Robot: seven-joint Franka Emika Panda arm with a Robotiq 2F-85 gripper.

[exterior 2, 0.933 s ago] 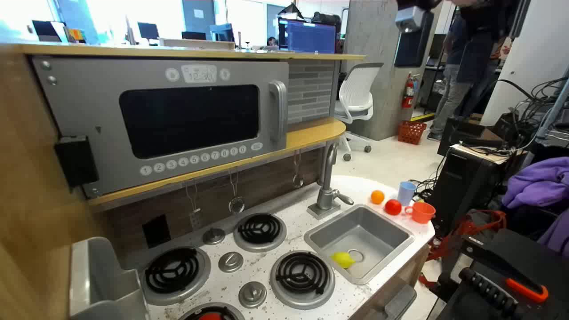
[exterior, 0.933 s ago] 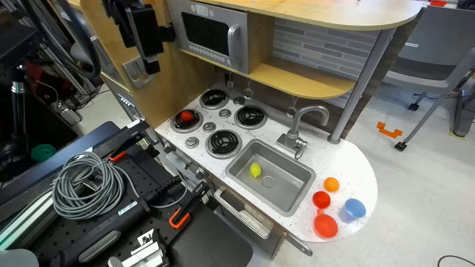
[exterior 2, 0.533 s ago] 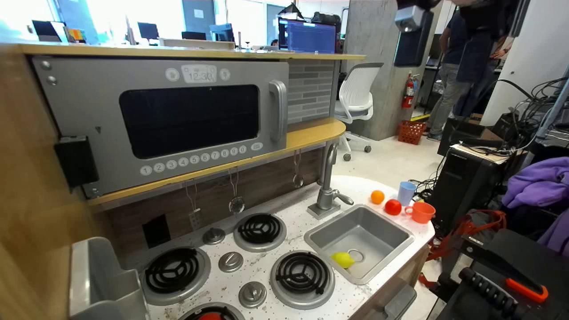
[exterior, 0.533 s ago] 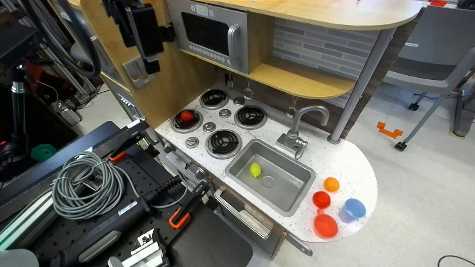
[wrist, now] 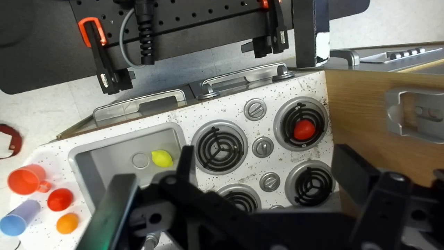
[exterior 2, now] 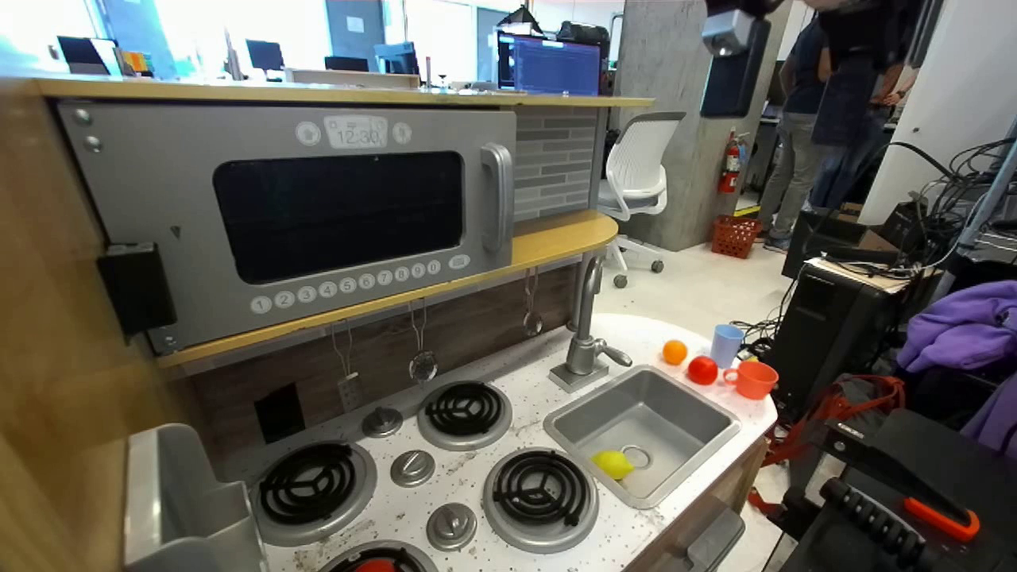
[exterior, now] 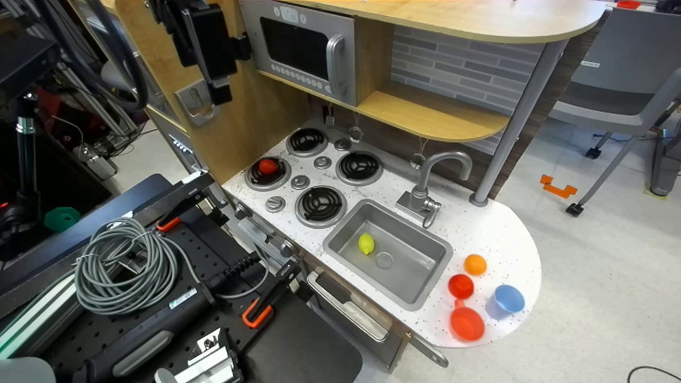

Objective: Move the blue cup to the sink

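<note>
The blue cup (exterior: 505,301) stands upright near the rounded end of the white counter. It also shows in an exterior view (exterior 2: 727,346) and at the lower left of the wrist view (wrist: 19,218). The grey sink (exterior: 407,268) is set in the counter between the burners and the cup, and shows too in an exterior view (exterior 2: 663,429) and the wrist view (wrist: 112,158). A yellow lemon (exterior: 366,243) lies in it. My gripper (wrist: 266,158) is open and empty, high above the stove burners. In an exterior view the gripper (exterior: 226,69) is near the microwave's left side.
A red cup (exterior: 467,324), a red ball-like item (exterior: 461,286) and an orange (exterior: 475,264) sit close beside the blue cup. A faucet (exterior: 425,183) rises behind the sink. A wooden shelf (exterior: 431,114) and microwave (exterior: 303,48) overhang the counter. A red item (exterior: 267,166) lies on a burner.
My gripper has stayed in place in an exterior view with the microwave beside it. The cup, the sink and the other things on the counter have not moved.
</note>
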